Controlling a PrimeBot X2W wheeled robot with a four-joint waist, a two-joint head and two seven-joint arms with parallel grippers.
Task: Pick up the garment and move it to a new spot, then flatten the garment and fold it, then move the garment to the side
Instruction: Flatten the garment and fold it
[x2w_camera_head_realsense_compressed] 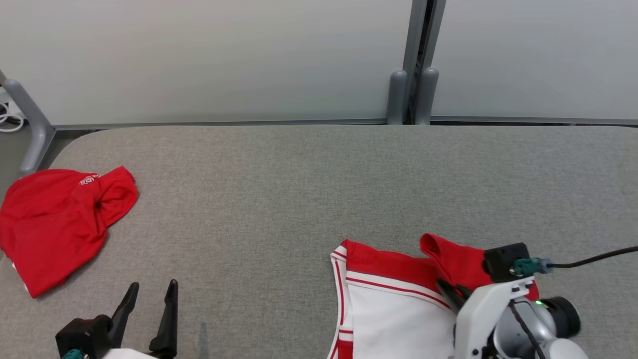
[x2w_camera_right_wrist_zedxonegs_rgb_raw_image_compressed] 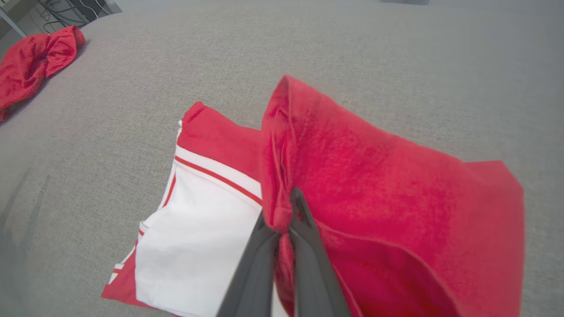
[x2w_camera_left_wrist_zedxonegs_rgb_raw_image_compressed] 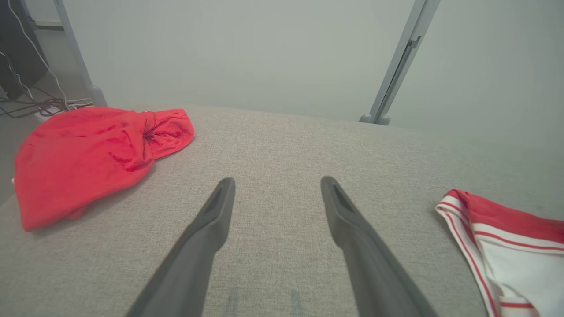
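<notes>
The garment (x2w_camera_head_realsense_compressed: pixel 394 304) is a red and white jersey lying at the table's near right, its white body edged with red stripes (x2w_camera_left_wrist_zedxonegs_rgb_raw_image_compressed: pixel 506 259). My right gripper (x2w_camera_head_realsense_compressed: pixel 456 294) is shut on a red fold of the garment (x2w_camera_right_wrist_zedxonegs_rgb_raw_image_compressed: pixel 352 176) and holds that fold raised above the white part (x2w_camera_right_wrist_zedxonegs_rgb_raw_image_compressed: pixel 198 237). The pinched cloth bunches between the dark fingers (x2w_camera_right_wrist_zedxonegs_rgb_raw_image_compressed: pixel 304 237). My left gripper (x2w_camera_head_realsense_compressed: pixel 149 311) stands open at the near left above bare table, nothing between its fingers (x2w_camera_left_wrist_zedxonegs_rgb_raw_image_compressed: pixel 348 220).
A second, all-red crumpled garment (x2w_camera_head_realsense_compressed: pixel 60 224) lies at the table's far left edge (x2w_camera_left_wrist_zedxonegs_rgb_raw_image_compressed: pixel 88 154) (x2w_camera_right_wrist_zedxonegs_rgb_raw_image_compressed: pixel 31 66). The grey fabric table (x2w_camera_head_realsense_compressed: pixel 309 189) runs to a pale partition wall with a grey post (x2w_camera_head_realsense_compressed: pixel 416 65). Cables lie on the floor at left (x2w_camera_left_wrist_zedxonegs_rgb_raw_image_compressed: pixel 26 105).
</notes>
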